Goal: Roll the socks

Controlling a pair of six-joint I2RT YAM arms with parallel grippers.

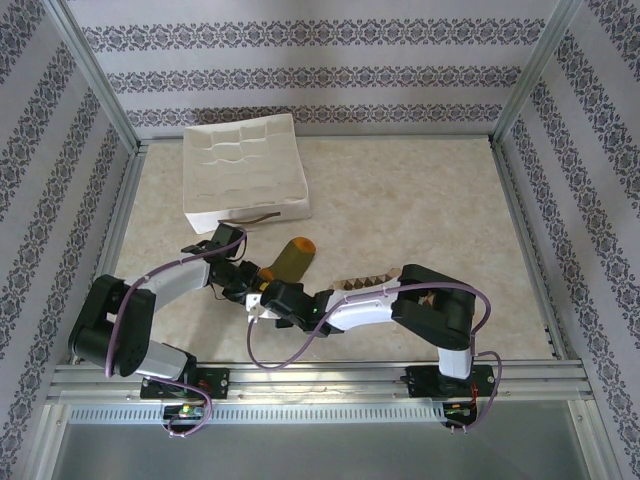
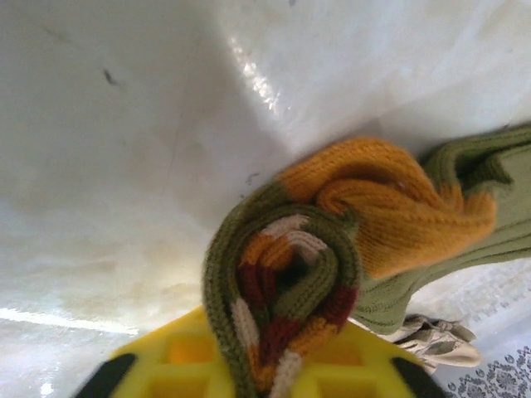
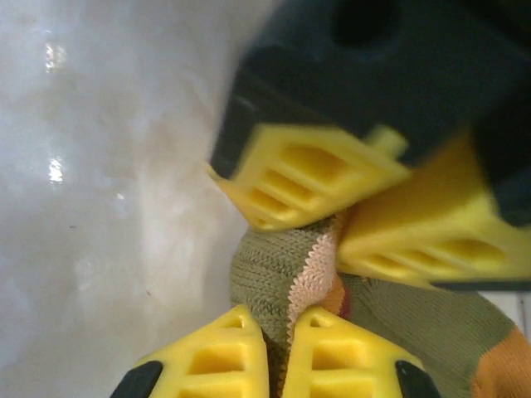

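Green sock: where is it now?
Top view: the green sock lies left of centre, in front of the tray, its near end in the right gripper.

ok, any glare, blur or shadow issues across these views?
Top external: soft, even light, no harsh shadows. Left wrist: glare streak on the table; sock roll sharp, left fingers soft at the bottom edge. Right wrist: glare spots on the table, left fingers blurred close to the lens, sock knit in focus.
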